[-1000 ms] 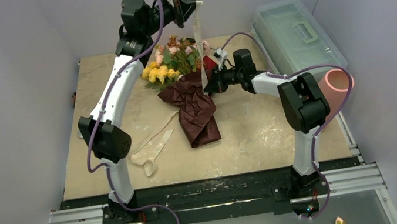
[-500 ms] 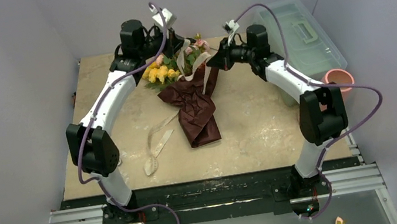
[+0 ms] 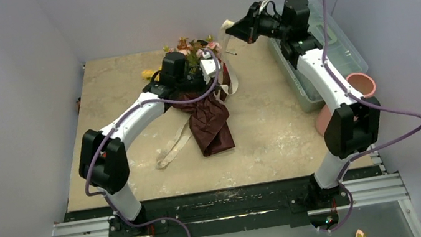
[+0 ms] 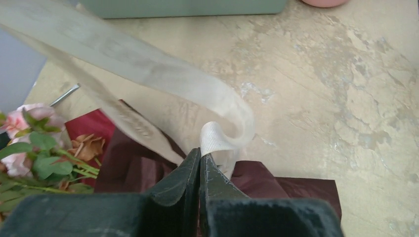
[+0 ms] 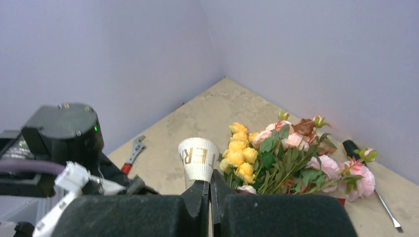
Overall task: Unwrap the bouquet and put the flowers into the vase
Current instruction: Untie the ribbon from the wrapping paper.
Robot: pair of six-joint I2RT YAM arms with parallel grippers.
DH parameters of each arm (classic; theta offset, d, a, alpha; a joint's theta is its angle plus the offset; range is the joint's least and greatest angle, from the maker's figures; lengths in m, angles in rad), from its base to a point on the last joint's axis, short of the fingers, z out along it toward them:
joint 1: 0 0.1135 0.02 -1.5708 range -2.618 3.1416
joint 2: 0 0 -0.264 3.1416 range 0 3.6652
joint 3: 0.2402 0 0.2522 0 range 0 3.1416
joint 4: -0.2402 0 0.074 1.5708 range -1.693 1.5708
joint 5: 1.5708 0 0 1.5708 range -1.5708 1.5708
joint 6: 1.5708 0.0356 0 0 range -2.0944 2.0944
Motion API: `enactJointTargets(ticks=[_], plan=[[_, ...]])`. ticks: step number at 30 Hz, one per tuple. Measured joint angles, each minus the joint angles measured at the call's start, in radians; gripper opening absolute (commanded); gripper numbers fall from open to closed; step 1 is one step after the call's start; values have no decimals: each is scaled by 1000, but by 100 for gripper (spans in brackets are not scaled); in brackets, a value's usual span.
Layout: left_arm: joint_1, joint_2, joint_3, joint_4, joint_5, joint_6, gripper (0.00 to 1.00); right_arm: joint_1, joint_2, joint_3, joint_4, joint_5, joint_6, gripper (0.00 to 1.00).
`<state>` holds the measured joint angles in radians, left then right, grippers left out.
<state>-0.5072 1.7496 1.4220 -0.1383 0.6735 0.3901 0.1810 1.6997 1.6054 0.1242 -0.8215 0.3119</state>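
The bouquet lies at the back middle of the table, its flowers point(image 3: 190, 48) pink, yellow and orange above crinkled dark red paper point(image 3: 210, 122). My left gripper point(image 4: 200, 152) is low over the paper, shut on a loop of the cream ribbon point(image 4: 148, 64). The right gripper point(image 5: 210, 174) is raised at the back right, shut on a ribbon end with gold letters point(image 5: 198, 157); from there I look down on the flowers point(image 5: 276, 153). The salmon-pink vase point(image 3: 359, 84) stands at the right edge, partly behind my right arm.
A clear greenish box with a handle point(image 3: 336, 52) sits at the back right, under the right arm. Loose ribbon point(image 3: 173, 149) trails on the table left of the paper. A red-handled wrench point(image 5: 132, 153) lies near the left edge of the table, a screwdriver point(image 5: 352, 147) near the back wall.
The left arm dropped from high at the back to low over the bouquet. The right arm rose toward the back right, drawing the ribbon up with it. The ribbon on the table shifted.
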Motion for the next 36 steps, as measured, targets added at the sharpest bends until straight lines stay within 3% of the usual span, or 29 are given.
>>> enactJointTargets(ticks=[3,7,11,18,27,32,36], plan=[[-30,0,-14,0,2,34,25,-12,-13,31,0,0,27,0],[-24,0,-24,34,3,41,40,-17,-48,54,1,2,45,0],[16,-3,-116,153,10,-14,41,-19,-79,86,1,13,55,0],[57,-3,-225,211,-1,18,40,-36,-115,148,0,46,72,0],[26,29,-210,296,2,42,42,-45,-119,215,2,69,97,0],[10,79,-200,327,3,40,50,-45,-119,246,-2,74,109,0],[6,111,-200,343,2,38,46,-47,-119,278,0,80,119,0]])
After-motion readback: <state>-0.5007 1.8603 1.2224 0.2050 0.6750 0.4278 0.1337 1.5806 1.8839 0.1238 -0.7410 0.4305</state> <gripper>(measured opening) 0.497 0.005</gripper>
